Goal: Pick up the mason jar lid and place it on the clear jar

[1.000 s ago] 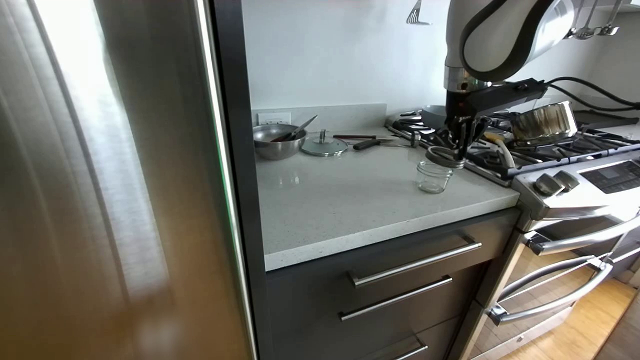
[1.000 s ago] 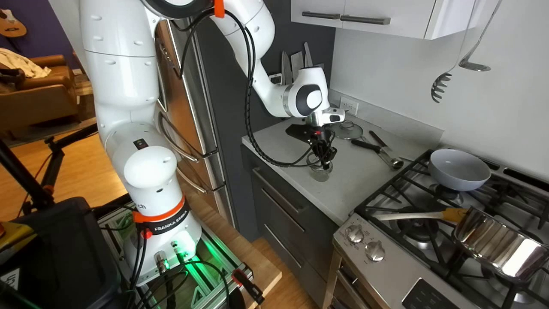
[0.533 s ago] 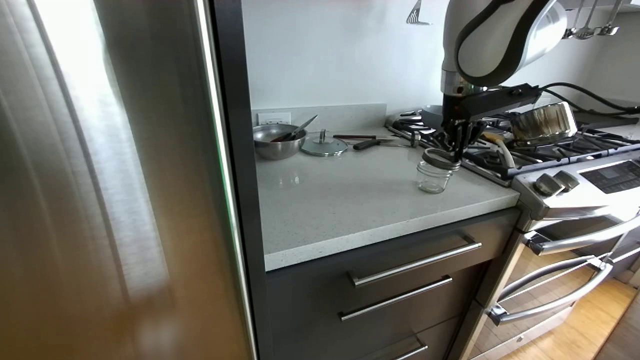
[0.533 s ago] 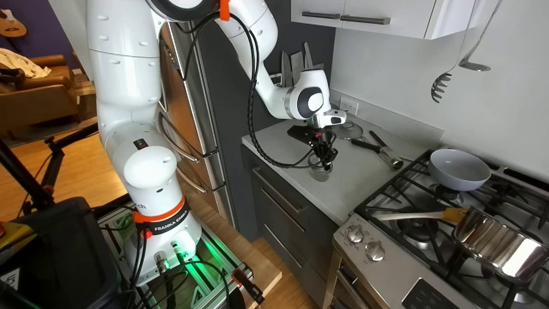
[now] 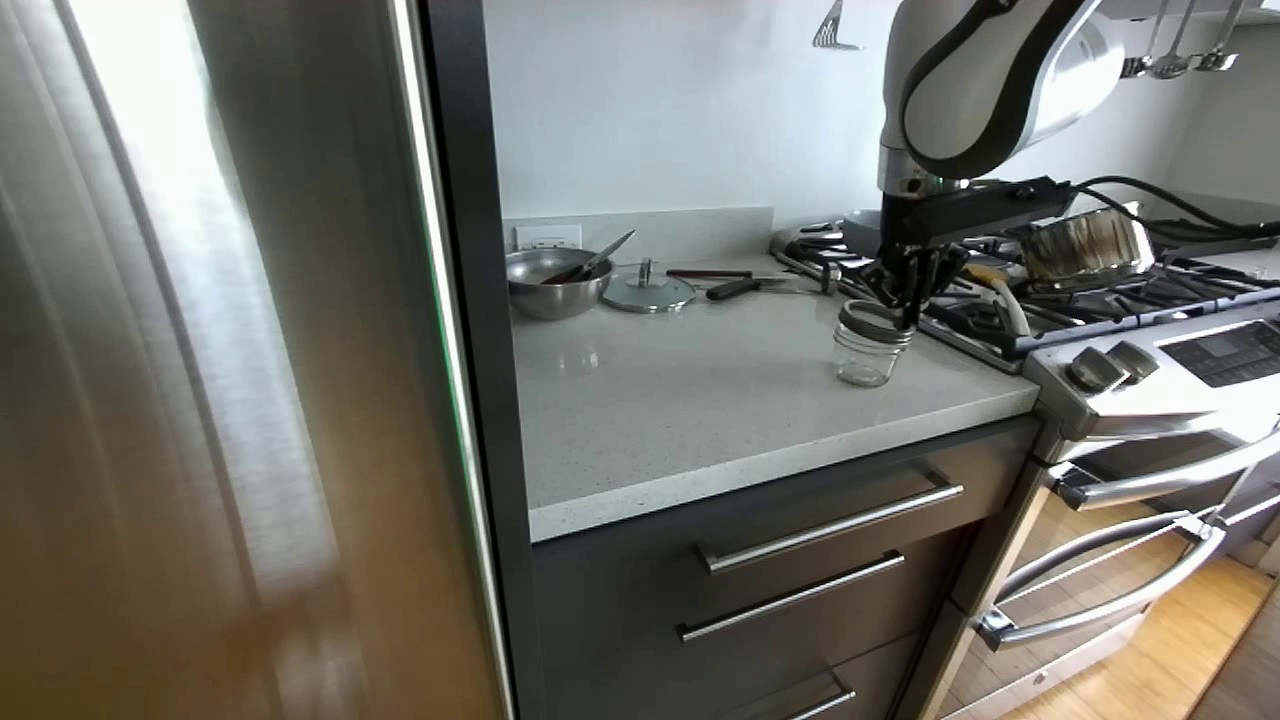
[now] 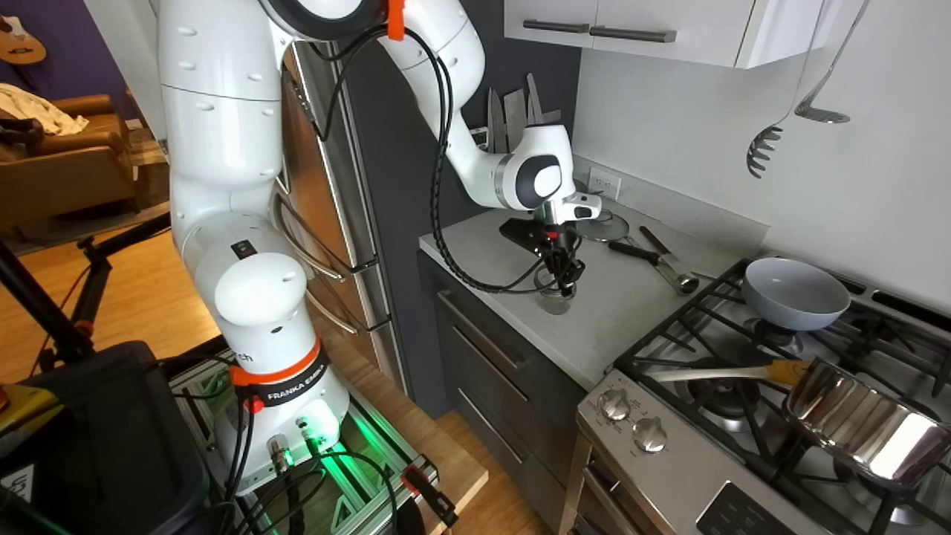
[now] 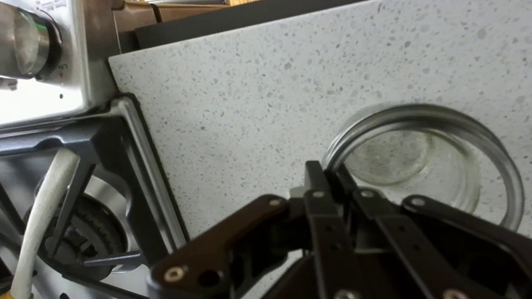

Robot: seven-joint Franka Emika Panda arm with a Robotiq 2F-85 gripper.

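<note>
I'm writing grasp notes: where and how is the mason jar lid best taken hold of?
Probably by its rim, from above, with one finger inside and one outside: the mason jar lid is a thin ring with an open middle, and the clear jar stands below it. The gripper grips it much that way, at the edge nearest the stove.

The Franka Panda arm (image 6: 221,141) stands tall, near left in an exterior view; forearm (image 6: 464,59) slopes down to the right, wrist (image 6: 516,178) bent over, and the Robotiq gripper (image 7: 327,168) points downward, fingers (image 7: 317,178) pinched tight!
</note>
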